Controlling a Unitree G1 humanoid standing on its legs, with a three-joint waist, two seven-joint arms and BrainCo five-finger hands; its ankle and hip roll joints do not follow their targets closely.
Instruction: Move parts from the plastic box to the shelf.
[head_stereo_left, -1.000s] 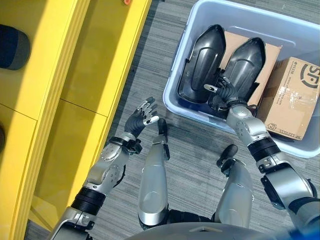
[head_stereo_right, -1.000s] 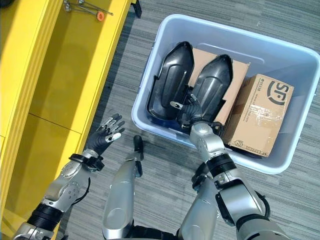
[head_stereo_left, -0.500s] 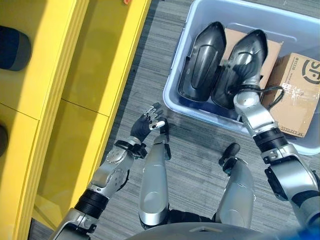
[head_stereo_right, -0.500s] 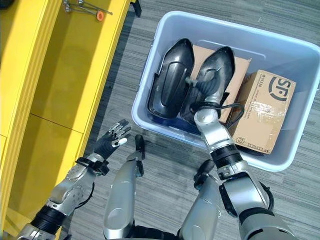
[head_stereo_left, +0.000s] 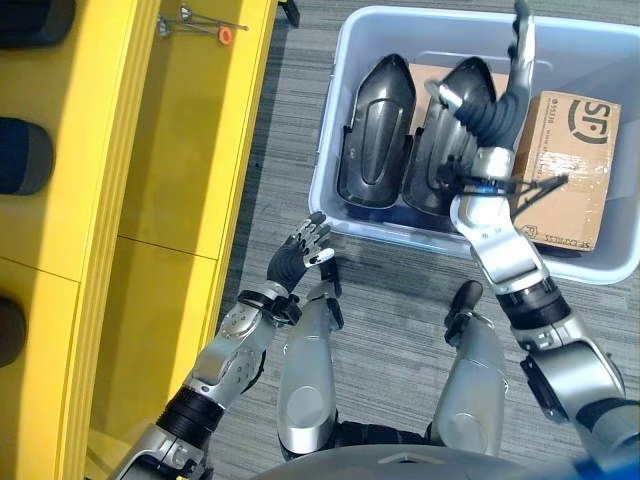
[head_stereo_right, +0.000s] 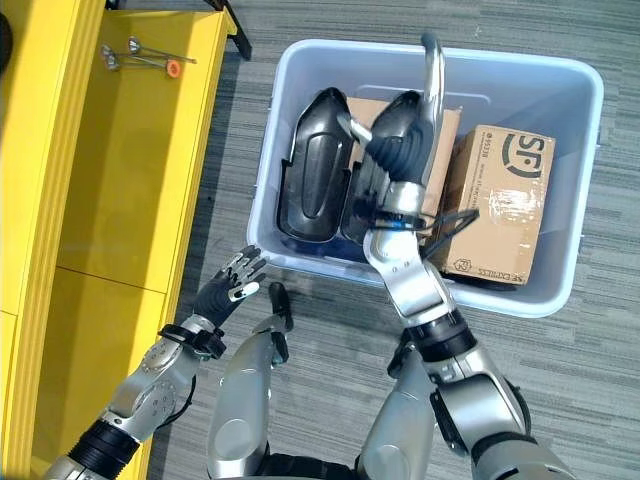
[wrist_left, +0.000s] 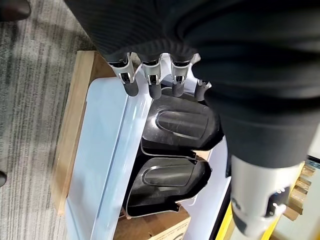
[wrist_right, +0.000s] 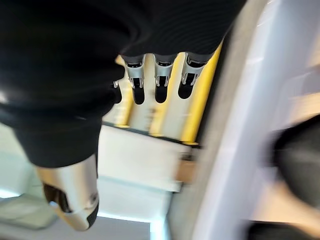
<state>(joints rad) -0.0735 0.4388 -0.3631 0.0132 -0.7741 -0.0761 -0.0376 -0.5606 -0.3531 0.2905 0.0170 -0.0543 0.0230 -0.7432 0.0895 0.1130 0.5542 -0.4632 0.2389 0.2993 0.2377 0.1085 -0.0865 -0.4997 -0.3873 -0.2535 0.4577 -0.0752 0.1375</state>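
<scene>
Above the plastic box (head_stereo_right: 560, 290) the right hand (head_stereo_right: 400, 150) hangs spread and empty — no black part (head_stereo_right: 312, 180) is gripped yet; next it should lower and close on one.

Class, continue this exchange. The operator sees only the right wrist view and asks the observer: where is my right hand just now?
Observer: Your right hand is open above the plastic box, over the right black part.
Operator: What else is in the box?
Observer: A left black part lies beside that one, and a cardboard box on the other side.
Operator: And the left hand?
Observer: The left hand is open over the floor, between the yellow shelf and the plastic box.
</scene>
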